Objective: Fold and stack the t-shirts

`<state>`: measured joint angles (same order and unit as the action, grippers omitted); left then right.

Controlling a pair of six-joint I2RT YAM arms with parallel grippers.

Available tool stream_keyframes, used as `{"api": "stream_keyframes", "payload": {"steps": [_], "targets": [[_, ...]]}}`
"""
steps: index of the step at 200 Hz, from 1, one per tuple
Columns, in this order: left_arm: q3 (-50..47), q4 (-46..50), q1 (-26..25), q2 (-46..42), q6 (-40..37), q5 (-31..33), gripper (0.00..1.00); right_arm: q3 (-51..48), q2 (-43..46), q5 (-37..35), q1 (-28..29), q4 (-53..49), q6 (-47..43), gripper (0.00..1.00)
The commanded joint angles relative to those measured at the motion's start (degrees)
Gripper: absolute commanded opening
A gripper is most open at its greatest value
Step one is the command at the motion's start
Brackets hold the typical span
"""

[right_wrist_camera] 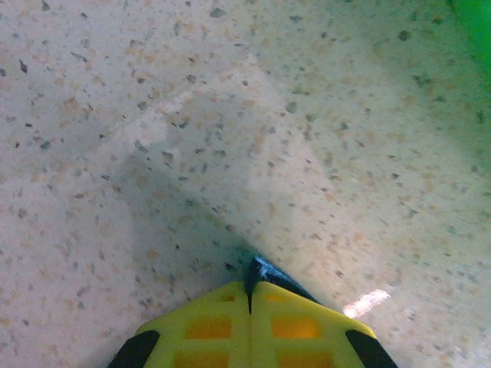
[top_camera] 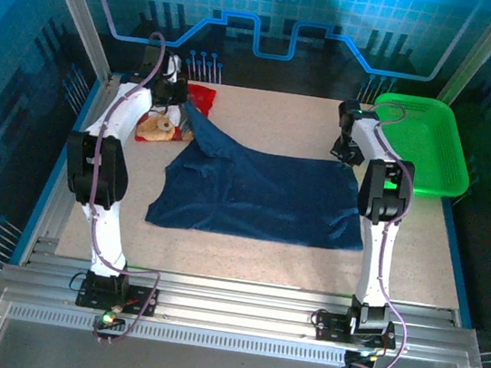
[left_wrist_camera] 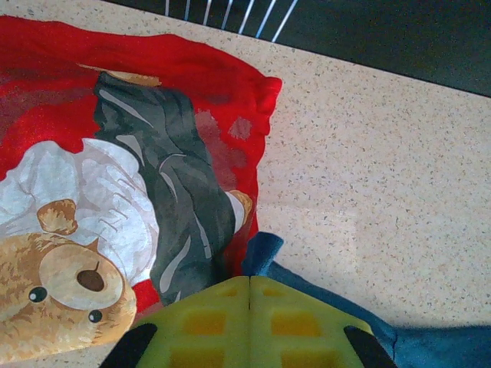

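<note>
A navy blue t-shirt (top_camera: 258,195) lies spread across the middle of a speckled worktop (top_camera: 262,260), mostly flat, print side hidden. Its two far corners are each pinched by a robot arm. The left fingers (left_wrist_camera: 207,322) are closed tight on the far-left corner, which is lifted off the surface into a peak. A tuft of blue cloth pokes out just past their tips. The right fingers (right_wrist_camera: 291,326) are likewise shut on a small nub of the far-right corner, low against the worktop.

A red t-shirt (top_camera: 167,125) with a teddy-bear picture sits at the far left, touching the lifted navy corner. It looks neatly folded into a compact rectangle. A green mesh basket (top_camera: 425,145) stands at the far right, apart from both shirts.

The task appears to be at an early stage. The navy shirt is gripped ready for a fold, but no crease is made yet. The red shirt is already folded, but nothing is stacked.
</note>
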<state>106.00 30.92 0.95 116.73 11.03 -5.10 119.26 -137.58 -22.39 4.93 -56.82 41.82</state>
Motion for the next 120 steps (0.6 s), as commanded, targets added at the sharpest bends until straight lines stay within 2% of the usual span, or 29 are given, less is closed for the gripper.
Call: {"api": "stream_keyframes", "payload": {"steps": [1, 54, 120], "targets": [[-0.15, -1.43, -0.16, -4.15, 0.66, -1.93, 0.00, -2.79, 7.76, -1.05, -1.22, 4.07, -2.45, 0.00], [-4.78, -4.11, -0.16, -7.77, 1.59, -4.43, 0.00, -11.23, 14.10, 2.41, -1.54, 8.68, -4.94, 0.00], [-18.24, -7.76, -0.16, -18.15, 2.99, -5.68, 0.00, -23.04, 21.52, 4.09, -1.75, 13.52, -6.32, 0.00]]}}
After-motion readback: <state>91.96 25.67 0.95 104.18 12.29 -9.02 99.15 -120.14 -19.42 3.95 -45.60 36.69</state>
